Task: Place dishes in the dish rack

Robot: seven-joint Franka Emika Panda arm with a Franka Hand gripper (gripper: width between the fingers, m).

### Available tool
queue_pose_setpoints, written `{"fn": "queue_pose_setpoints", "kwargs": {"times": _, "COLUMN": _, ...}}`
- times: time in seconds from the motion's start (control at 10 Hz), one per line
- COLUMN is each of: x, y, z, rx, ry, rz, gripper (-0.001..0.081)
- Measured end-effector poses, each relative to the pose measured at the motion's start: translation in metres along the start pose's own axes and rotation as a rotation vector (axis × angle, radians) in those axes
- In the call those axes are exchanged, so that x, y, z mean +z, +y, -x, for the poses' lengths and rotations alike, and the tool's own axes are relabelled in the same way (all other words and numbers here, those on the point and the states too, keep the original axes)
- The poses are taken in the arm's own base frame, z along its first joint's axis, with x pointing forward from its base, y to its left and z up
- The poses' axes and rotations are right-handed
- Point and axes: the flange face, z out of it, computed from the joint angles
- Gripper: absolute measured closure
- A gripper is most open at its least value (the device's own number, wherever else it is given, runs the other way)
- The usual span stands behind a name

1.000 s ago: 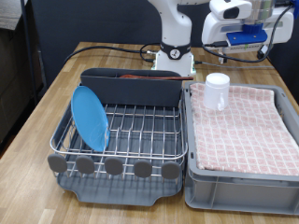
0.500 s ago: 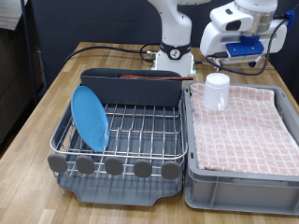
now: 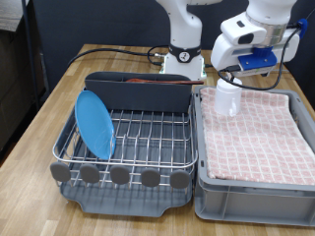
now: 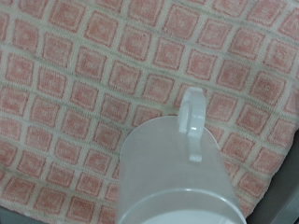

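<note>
The small white cup stands upside down on the pink checkered cloth. It fills the lower middle of the wrist view with its handle turned up in the picture. My gripper hangs just above the cup; its fingers do not show in the wrist view. The light-blue plate stands on edge in the silver wire dish rack, at the exterior view's left. The reddish-brown wooden spoon lies in the rack's tall dark grey trough.
The pink cloth lines a grey bin at the exterior view's right, beside the rack. The arm's white base and black cables sit behind the rack on the wooden table.
My gripper has moved to the exterior view's left and downward, from beyond the bin to just above the white cup. The cup, plate and spoon have not moved.
</note>
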Motion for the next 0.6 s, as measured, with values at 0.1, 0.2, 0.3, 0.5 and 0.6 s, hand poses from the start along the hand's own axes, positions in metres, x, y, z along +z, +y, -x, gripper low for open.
{"fn": "queue_pose_setpoints", "kwargs": {"times": 0.1, "x": 0.004, "y": -0.006, "z": -0.002, "rx": 0.003, "ry": -0.009, "rz": 0.005, "gripper": 0.0004}}
{"fn": "queue_pose_setpoints", "kwargs": {"times": 0.2, "x": 0.008, "y": -0.012, "z": -0.004, "rx": 0.006, "ry": -0.019, "rz": 0.012, "gripper": 0.0004}}
{"fn": "queue_pose_setpoints", "kwargs": {"times": 0.3, "x": 0.013, "y": -0.018, "z": -0.006, "rx": 0.015, "ry": -0.031, "rz": 0.022, "gripper": 0.0004}}
{"fn": "queue_pose_setpoints", "kwargs": {"times": 0.5, "x": 0.024, "y": -0.026, "z": -0.008, "rx": 0.034, "ry": -0.050, "rz": 0.050, "gripper": 0.0004}}
{"fn": "queue_pose_setpoints", "kwargs": {"times": 0.6, "x": 0.030, "y": -0.028, "z": -0.009, "rx": 0.042, "ry": -0.062, "rz": 0.063, "gripper": 0.0004}}
